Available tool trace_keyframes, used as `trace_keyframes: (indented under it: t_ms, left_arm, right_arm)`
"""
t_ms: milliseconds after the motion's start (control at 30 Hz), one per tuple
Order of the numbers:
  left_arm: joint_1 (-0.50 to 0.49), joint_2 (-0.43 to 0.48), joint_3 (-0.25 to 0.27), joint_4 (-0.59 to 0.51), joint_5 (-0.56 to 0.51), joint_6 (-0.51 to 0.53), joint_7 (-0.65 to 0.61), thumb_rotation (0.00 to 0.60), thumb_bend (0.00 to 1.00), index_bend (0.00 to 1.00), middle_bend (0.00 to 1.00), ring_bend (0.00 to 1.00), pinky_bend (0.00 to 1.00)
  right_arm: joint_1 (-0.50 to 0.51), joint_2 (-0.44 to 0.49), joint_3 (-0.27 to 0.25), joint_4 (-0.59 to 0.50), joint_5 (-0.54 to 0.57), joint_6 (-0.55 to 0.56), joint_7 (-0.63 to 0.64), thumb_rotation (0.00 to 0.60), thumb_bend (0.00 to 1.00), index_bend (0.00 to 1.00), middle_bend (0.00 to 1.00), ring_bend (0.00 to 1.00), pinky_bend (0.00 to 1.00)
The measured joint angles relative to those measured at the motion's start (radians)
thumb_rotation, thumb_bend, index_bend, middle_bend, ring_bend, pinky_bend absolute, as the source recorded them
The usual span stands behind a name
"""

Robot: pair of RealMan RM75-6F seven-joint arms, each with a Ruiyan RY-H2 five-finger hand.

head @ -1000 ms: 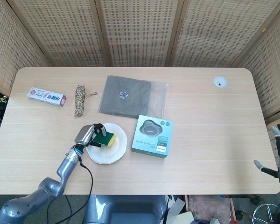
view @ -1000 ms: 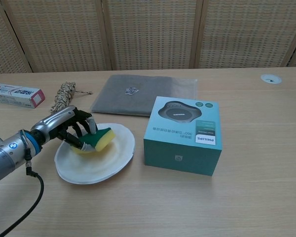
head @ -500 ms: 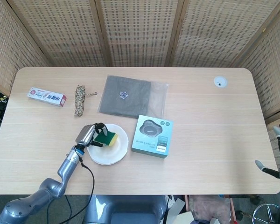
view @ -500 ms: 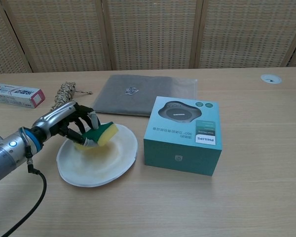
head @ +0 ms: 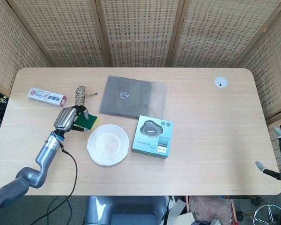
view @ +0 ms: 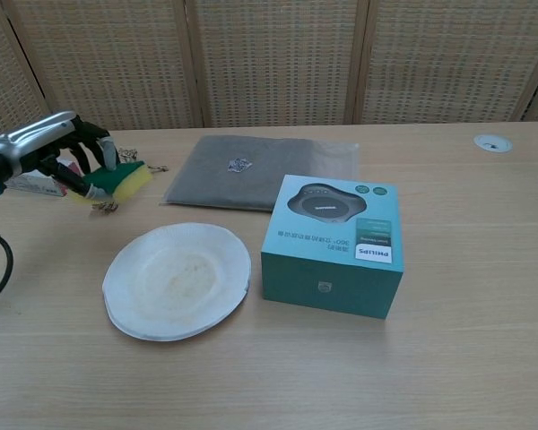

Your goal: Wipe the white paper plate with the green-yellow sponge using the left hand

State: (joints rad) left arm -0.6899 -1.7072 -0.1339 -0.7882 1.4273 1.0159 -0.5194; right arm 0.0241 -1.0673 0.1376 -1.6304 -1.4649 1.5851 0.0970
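Sponge (view: pixel 121 180): green-yellow, gripped in the left hand (view: pixel 58 152), held in the air off the plate's far-left side, yellow face outward, green face toward the fingers.
Plate (view: pixel 134 305): white paper plate on the table (view: pixel 466 358), just left of the teal box (view: pixel 334 244); faint yellowish smudge at its centre. Nothing touching it.
Left hand: fingers curled round the sponge, thumb side hidden, so the exact grip cannot be told. In the head view the hand (head: pixel 67 119) sits between the plate (head: pixel 94 154) and the rope bundle (head: pixel 80 94).
Right hand: shows with its fingers at the right edge of the head view; open and idle, well above the table.
Step in hand: sponge lifted clear of the plate, apart from it. Judged as the end of the wipe.
Next move calls for: carrying the sponge left, away from the plate, and down to the table.
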Motion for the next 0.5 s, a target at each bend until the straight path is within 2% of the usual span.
trace_keyframes:
  t_ms: [167,267,333,433,500]
  left_arm:
    - [0.034,0.053,0.021,-0.012,-0.053,-0.097,0.113,0.6,0.01,0.59,0.5,0.39,0.38]
    - [0.054,0.06,0.032,-0.002,-0.074,-0.11,0.192,0.6,0.0,0.58,0.48,0.38,0.32]
    - [0.069,0.061,0.035,0.001,-0.09,-0.112,0.233,0.6,0.0,0.48,0.37,0.31,0.24]
    - [0.083,0.068,0.038,-0.009,-0.112,-0.128,0.277,0.6,0.0,0.1,0.06,0.05,0.07]
    - [0.088,0.083,0.037,-0.042,-0.124,-0.141,0.294,0.6,0.0,0.01,0.0,0.0,0.02]
  right_arm:
    - [-0.001,0.001,-0.001,-0.005,-0.004,0.004,0.001,0.6,0.0,0.0,0.0,0.0,0.0]
    - [-0.002,0.002,-0.001,-0.005,-0.004,0.005,0.004,0.6,0.0,0.0,0.0,0.0,0.0]
    - [-0.003,0.003,-0.001,-0.006,-0.004,0.005,0.006,0.6,0.0,0.0,0.0,0.0,0.0]
    - [-0.003,0.004,-0.002,-0.006,-0.006,0.004,0.008,0.6,0.0,0.0,0.0,0.0,0.0]
    - [-0.004,0.005,-0.003,-0.006,-0.008,0.007,0.011,0.6,0.0,0.0,0.0,0.0,0.0]
